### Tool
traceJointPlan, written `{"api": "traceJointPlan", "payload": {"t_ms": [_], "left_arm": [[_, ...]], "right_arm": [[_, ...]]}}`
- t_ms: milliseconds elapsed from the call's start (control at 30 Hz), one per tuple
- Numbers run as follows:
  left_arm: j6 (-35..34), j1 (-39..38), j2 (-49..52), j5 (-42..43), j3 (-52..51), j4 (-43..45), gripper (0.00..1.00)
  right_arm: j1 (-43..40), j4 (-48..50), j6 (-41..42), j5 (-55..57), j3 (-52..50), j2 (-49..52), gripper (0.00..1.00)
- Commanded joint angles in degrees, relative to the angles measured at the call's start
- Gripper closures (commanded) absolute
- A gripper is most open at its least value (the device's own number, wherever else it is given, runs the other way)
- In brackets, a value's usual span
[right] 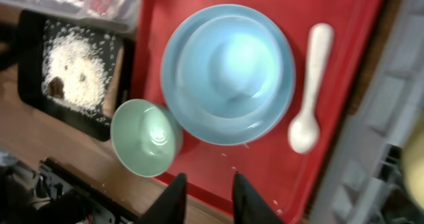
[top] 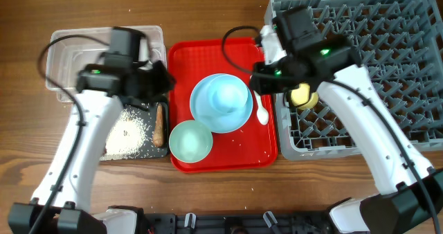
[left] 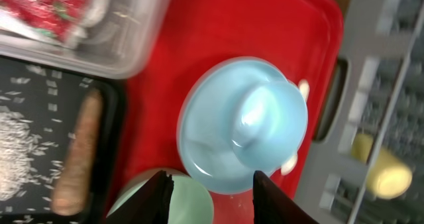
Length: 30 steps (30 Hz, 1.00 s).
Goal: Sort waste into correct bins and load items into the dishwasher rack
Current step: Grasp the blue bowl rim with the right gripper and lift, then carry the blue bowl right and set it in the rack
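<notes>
A light blue plate sits on the red tray with a light blue cup upright on it. A pale green bowl stands at the tray's front. A white spoon lies right of the plate. A yellow cup lies in the grey rack. The black tray holds rice, a dark bit and a brown stick. The clear tub holds a red wrapper. My left gripper is open over the black tray's far right corner. My right gripper is open over the red tray's far right part.
The flat red tray lies between the bins on the left and the rack on the right. A few rice grains are scattered on it. The left arm hangs over the bins, the right over the tray's right edge and the rack. Wooden table runs along the front.
</notes>
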Motion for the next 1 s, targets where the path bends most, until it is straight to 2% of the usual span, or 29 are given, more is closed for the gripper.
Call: {"api": "traceJointPlan", "payload": {"t_ms": [0, 67, 200, 300, 400, 467, 533, 567, 667, 767, 967], "left_arm": [[4.76, 9.77, -1.68, 13.94, 0.59, -0.33, 0.6], [7.56, 13.92, -2.62, 21.14, 0.59, -0.52, 0.59], [8.5, 21.73, -5.05, 28.83, 0.59, -2.51, 0.54], [8.48, 25.11, -6.34, 29.44, 0.59, -3.85, 0.52], [8.46, 27.32, -7.19, 29.42, 0.59, -5.16, 0.45], [8.48, 27.32, -7.19, 29.4, 0.59, -5.7, 0.39], [8.48, 27.32, -7.19, 29.38, 0.59, -6.6, 0.26], [8.5, 27.32, -7.19, 29.35, 0.59, -7.39, 0.14], [8.48, 27.34, -7.19, 27.36, 0.59, -7.76, 0.04], [8.48, 27.5, -7.19, 25.79, 0.59, -7.37, 0.0], [8.48, 27.56, -7.19, 25.75, 0.59, -7.43, 0.0]], "right_arm": [[4.98, 3.41, 0.66, -1.49, -2.25, 0.55, 0.65], [6.93, 5.95, 1.77, -1.14, -3.21, 0.66, 0.61], [9.57, 11.28, 1.53, -1.09, -5.49, 0.68, 0.57], [10.71, 15.04, 1.07, 0.22, -7.28, 0.68, 0.56], [12.33, 18.97, -0.42, 3.61, -9.77, 0.76, 0.56], [13.2, 20.33, -0.48, 6.29, -10.86, 0.85, 0.56], [14.05, 21.55, -0.7, 8.98, -11.43, 1.49, 0.55], [14.56, 22.14, -1.07, 9.75, -11.54, 2.19, 0.55], [15.47, 23.58, -1.38, 10.1, -11.56, 4.55, 0.55], [16.04, 25.68, 0.48, 12.76, -11.58, 8.22, 0.55], [16.13, 30.64, 1.53, 13.35, -11.58, 16.09, 0.55]]}}
